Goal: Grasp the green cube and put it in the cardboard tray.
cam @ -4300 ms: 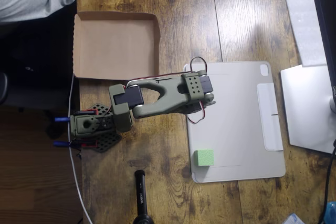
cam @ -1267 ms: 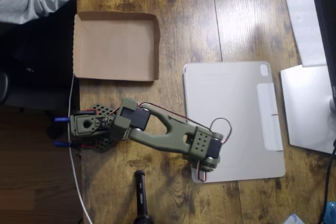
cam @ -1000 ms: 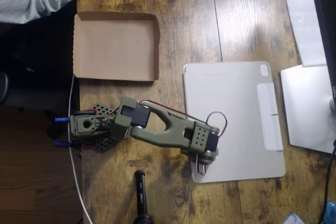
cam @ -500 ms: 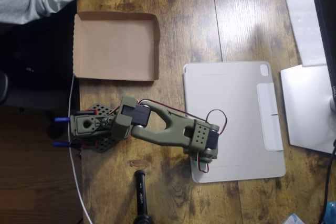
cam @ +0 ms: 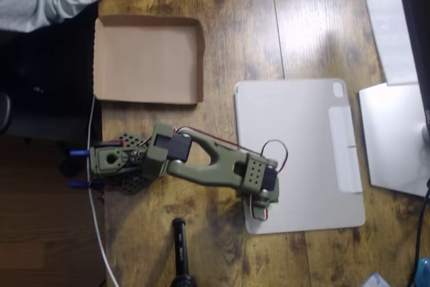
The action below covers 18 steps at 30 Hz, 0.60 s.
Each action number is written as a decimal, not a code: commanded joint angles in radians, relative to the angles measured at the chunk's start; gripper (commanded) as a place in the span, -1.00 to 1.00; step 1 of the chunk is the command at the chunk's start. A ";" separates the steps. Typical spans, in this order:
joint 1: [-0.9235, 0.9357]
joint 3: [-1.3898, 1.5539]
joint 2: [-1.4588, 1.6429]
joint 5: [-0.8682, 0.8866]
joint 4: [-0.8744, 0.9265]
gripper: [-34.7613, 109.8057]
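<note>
In the overhead view we see the olive-green arm (cam: 208, 169) reaching from its base (cam: 111, 162) at the left across the wooden counter (cam: 235, 25) to the lower left corner of the grey tablet cover (cam: 302, 152). The wrist covers the tool, so we cannot tell if it is spread or pressed together. The green cube is hidden from us under the arm. The cardboard tray (cam: 148, 58) lies well apart, above the base, and holds nothing.
</note>
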 commanded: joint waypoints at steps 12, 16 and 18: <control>0.017 0.023 0.037 -0.031 -0.015 -0.42; 0.025 0.026 0.041 -0.015 -0.015 -0.27; 0.032 0.026 0.046 -0.020 -0.015 -0.24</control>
